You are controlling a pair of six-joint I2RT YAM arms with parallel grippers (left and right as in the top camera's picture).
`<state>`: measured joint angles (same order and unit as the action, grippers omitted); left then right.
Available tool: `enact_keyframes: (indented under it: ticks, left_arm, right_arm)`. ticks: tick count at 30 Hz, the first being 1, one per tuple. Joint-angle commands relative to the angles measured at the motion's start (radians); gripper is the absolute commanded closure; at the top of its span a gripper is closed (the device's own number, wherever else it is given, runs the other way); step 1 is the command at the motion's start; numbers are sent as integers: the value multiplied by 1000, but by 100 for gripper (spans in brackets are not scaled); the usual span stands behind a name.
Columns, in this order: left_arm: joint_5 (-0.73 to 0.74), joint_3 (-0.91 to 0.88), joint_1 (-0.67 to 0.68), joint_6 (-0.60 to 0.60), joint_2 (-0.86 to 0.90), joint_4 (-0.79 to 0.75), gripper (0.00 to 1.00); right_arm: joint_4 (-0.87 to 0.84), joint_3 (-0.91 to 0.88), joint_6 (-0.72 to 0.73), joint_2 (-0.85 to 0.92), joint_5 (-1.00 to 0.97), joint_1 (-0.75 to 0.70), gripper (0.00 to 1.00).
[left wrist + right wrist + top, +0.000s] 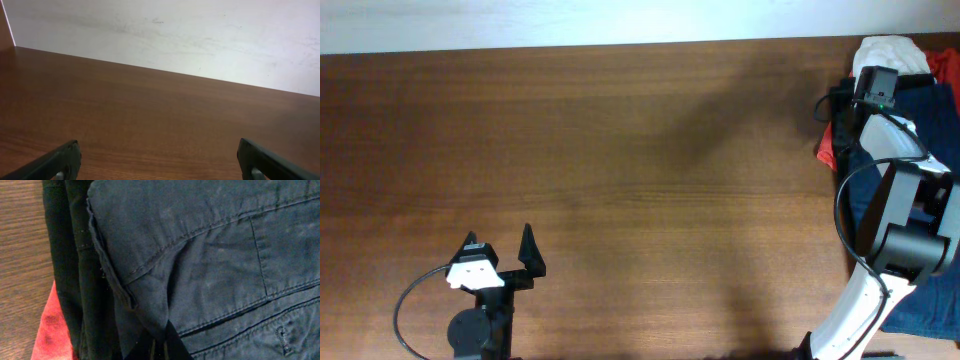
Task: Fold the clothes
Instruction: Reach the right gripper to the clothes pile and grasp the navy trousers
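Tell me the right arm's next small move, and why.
Probably lift the right gripper a little and draw the trousers left onto the bare table. Its fingers look shut on a pinch of the navy cloth, the trousers lie on the pile at the table's right edge, and the left gripper sits open at the near left.
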<state>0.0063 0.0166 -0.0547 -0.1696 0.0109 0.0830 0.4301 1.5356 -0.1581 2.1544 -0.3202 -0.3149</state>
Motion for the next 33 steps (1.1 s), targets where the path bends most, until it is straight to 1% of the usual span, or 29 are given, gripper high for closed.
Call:
enact_keyframes:
  ticks: [1,4,9,10,11,12,13,14,17,19,20,22,24,26,27,31,32,33]
  left_arm:
    - [-5,-7,-5,3,-5,0,1]
    - [-6,-7,-5,3,-5,0,1]
    - [-6,-7,-5,3,-5,0,1]
    - [-6,-7,-5,3,-5,0,1]
    - [-6,-7,-5,3,-5,0,1]
    - [-6,-7,-5,3,-5,0,1]
    - [-6,-7,-5,3,-5,0,1]
    - [-6,-7,-5,3,-5,0,1]
    - [-6,-7,-5,3,-5,0,1]
    - [-6,-7,-5,3,-5,0,1]
    - [-6,-7,-5,3,-5,0,1]
    - [-6,-7,-5,3,-5,0,1]
    - [-6,-7,-5,3,-5,0,1]
    - [-6,-7,-5,3,-5,0,1]
    - [-6,-7,-5,3,-5,0,1]
    - [-6,-7,-5,3,-5,0,1]
    - [-6,-7,-5,3,-5,0,1]
    - [-6,-7,-5,3,-5,0,1]
  right_arm:
    - [24,19,65,-6,-45,-7,96]
    - [18,19,119,-72,-42,-7,96]
    - [38,19,118,-86,8,-6,96]
    - [30,19,118,-86,18,-6,80]
    - [26,19,117,-85,48,-6,51]
    - [27,19,117,-85,69,-6,46]
    - [26,19,117,-82,105,-6,33]
    - [24,19,117,-77,124,-6,29]
    - [23,19,112,-40,138,-6,29]
    - [23,18,106,-8,132,-6,23]
    - [23,18,106,-3,125,-6,23]
    - [11,19,103,-3,126,-8,35]
    - [3,19,80,-3,125,-8,37]
    - [0,18,80,-2,125,-8,45]
    - [0,18,80,-2,125,-8,47]
    - [0,18,75,13,73,-19,44]
    - [0,18,57,24,73,-23,41]
    - [0,19,58,31,73,-26,40]
